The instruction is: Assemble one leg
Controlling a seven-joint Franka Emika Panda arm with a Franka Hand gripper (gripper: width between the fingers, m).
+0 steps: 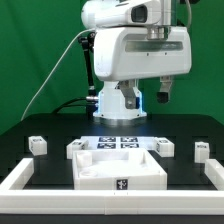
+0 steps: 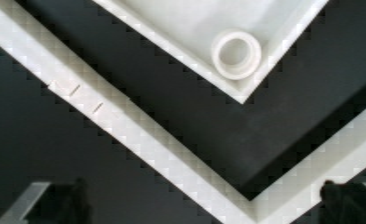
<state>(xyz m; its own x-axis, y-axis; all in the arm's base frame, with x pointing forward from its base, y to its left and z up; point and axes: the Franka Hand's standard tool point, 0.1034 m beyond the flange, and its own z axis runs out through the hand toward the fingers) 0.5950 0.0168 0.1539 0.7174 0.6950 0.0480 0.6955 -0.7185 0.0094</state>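
Note:
Several small white legs stand on the black table: one at the exterior view's left (image 1: 37,144), one beside the tabletop's left corner (image 1: 76,148), one at its right corner (image 1: 165,148) and one further right (image 1: 201,150). The large white tray-like tabletop (image 1: 120,170) lies in front of them. In the wrist view its corner (image 2: 180,25) shows a round hole (image 2: 238,52). My gripper (image 1: 165,92) hangs high above the table's right side. It is open and empty (image 2: 198,205), with dark fingertips (image 2: 55,205) far apart. No leg shows in the wrist view.
The marker board (image 1: 118,143) lies behind the tabletop. A white raised border runs along the table's front left (image 1: 20,180) and right (image 1: 212,172); its corner shows in the wrist view (image 2: 118,115). The robot's base (image 1: 120,100) stands at the back.

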